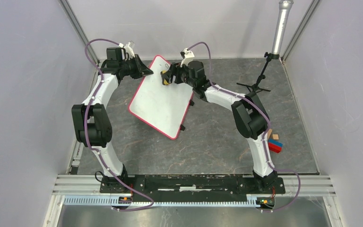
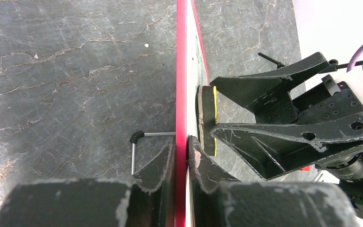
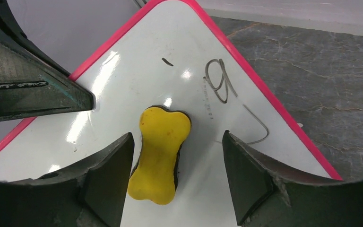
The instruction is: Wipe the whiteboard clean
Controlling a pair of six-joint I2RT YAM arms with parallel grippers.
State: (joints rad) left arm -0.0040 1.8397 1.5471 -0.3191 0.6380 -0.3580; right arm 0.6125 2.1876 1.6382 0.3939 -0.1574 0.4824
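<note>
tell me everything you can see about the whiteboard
The whiteboard is a flat, glossy white rectangle with rounded corners and a thin red rim, set askew over the dark marbled table. Small black clips stick out along one edge. Dark scribbles mark one corner. The left gripper has its jaws shut on the rim. A yellow eraser sits on its face between the right gripper's open jaws.
</note>
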